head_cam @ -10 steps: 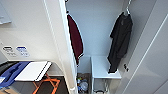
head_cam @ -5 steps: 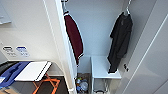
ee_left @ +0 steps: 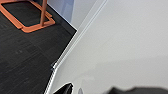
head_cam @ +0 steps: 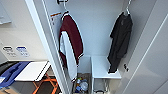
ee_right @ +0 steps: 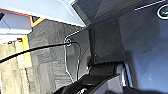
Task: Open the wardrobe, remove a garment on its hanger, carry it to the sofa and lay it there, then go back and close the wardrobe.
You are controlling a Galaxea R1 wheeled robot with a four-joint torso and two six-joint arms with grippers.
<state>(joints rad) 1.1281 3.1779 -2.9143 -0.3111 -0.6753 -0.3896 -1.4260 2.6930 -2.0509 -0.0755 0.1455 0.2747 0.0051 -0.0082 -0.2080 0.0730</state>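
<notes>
The wardrobe [head_cam: 100, 30] stands open in the head view, its left door [head_cam: 47, 50] and right door [head_cam: 150, 62] both swung outward. On the right inside hangs the garment [head_cam: 121, 42], a black short-sleeved shirt, on a thin white hanger [head_cam: 127, 10]. A dark red garment with white panels [head_cam: 72, 37] hangs on the left. A white wardrobe panel [ee_left: 125, 45] spreads close before the left wrist camera, down to the dark carpet [ee_left: 25, 55].
A white shelf [head_cam: 102, 67] sits low under the black shirt, and small items [head_cam: 81, 85] lie on the wardrobe floor. Left of the open door are a white table [head_cam: 32, 71] on orange legs [head_cam: 46, 83] and a blue shape [head_cam: 12, 72]. A black cable [ee_right: 32, 50] crosses the carpet.
</notes>
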